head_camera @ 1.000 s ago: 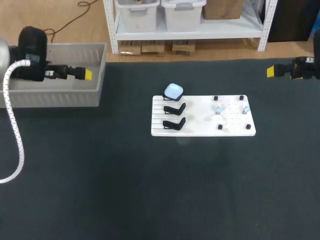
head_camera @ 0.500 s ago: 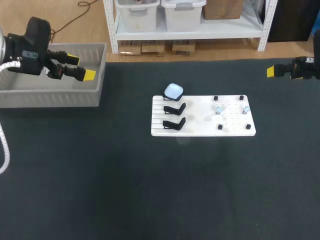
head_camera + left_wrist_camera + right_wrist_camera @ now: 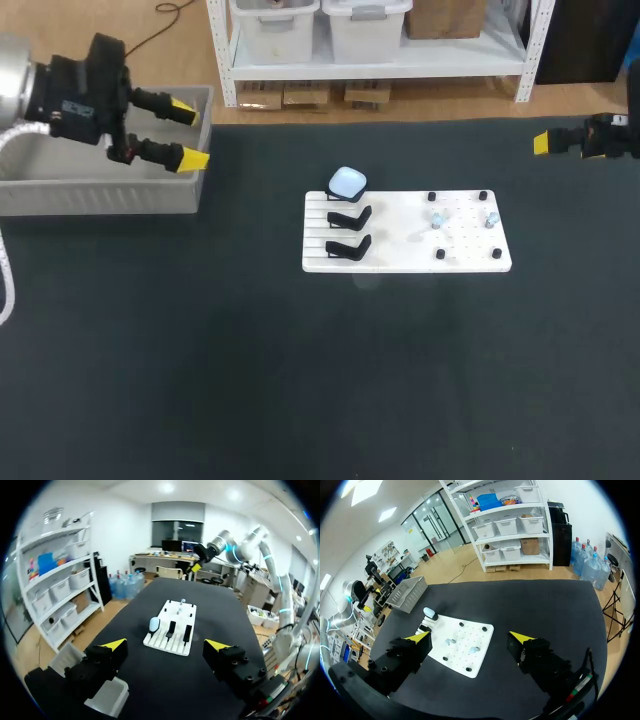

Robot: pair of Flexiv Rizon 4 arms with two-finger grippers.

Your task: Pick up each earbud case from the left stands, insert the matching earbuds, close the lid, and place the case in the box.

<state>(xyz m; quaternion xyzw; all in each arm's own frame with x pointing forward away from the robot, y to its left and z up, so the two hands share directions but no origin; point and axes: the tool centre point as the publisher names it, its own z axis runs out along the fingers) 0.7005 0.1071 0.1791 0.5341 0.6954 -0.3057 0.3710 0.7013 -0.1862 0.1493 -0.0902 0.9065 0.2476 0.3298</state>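
A pale blue earbud case [image 3: 347,182] sits shut on the farthest of three black stands at the left of the white board [image 3: 400,255]; the two nearer stands [image 3: 349,216] are bare. Small earbuds [image 3: 437,219] rest among the pegs on the board's right half. My left gripper [image 3: 190,133] hangs open and holds nothing over the grey box's [image 3: 100,192] right rim, left of the board. From its wrist, the left gripper [image 3: 166,645] has the case [image 3: 154,625] well ahead. My right gripper [image 3: 541,143] is far right; in its wrist view the right gripper [image 3: 470,637] stands open, holding nothing, facing the board [image 3: 470,662] and case [image 3: 430,613].
The grey box stands at the table's far left corner, its corner [image 3: 107,697] under my left fingers. Dark table surface [image 3: 320,380] surrounds the board on all sides. Black pegs [image 3: 439,254] stick up from the board's right half.
My left arm has swung right from over the box toward its right rim, and its gripper has turned so both yellow tips show. The right arm has not moved.
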